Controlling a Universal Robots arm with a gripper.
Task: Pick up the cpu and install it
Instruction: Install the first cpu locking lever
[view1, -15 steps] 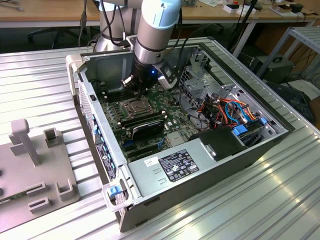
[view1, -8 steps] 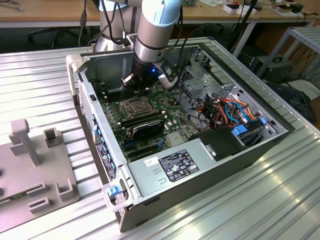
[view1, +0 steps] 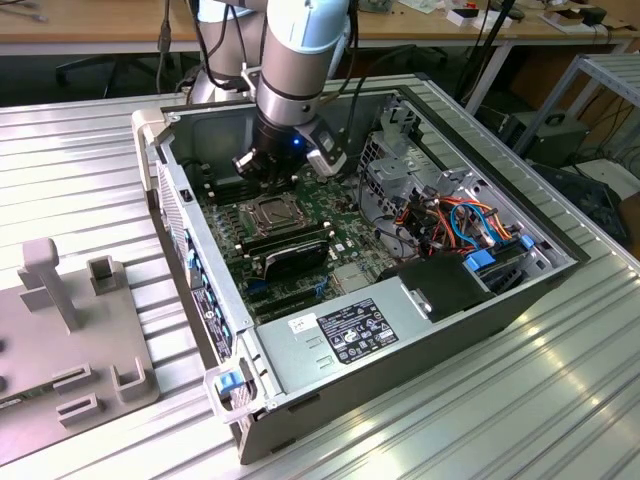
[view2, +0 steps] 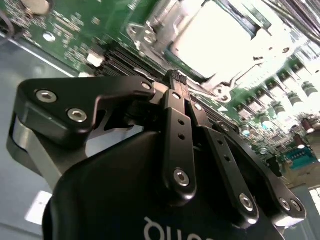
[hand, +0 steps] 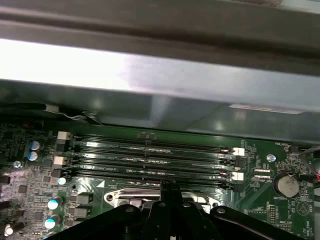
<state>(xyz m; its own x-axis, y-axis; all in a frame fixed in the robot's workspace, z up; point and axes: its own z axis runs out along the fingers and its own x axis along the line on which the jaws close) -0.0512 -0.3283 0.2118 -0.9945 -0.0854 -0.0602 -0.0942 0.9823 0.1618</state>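
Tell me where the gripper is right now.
In the exterior view the gripper hangs inside the computer case, just above the socket on the motherboard; in the first wrist view its tips sit beside the memory slots.

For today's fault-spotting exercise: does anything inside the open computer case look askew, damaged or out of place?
Nothing stands out. The gripper, fingers together, hangs over the socket on the motherboard. The memory slots lie straight and parallel, and the cables stay bundled at the exterior view's right.

An open computer case (view1: 400, 330) lies beside a grey fixture (view1: 70, 330) on a ribbed metal table (view1: 520, 420).
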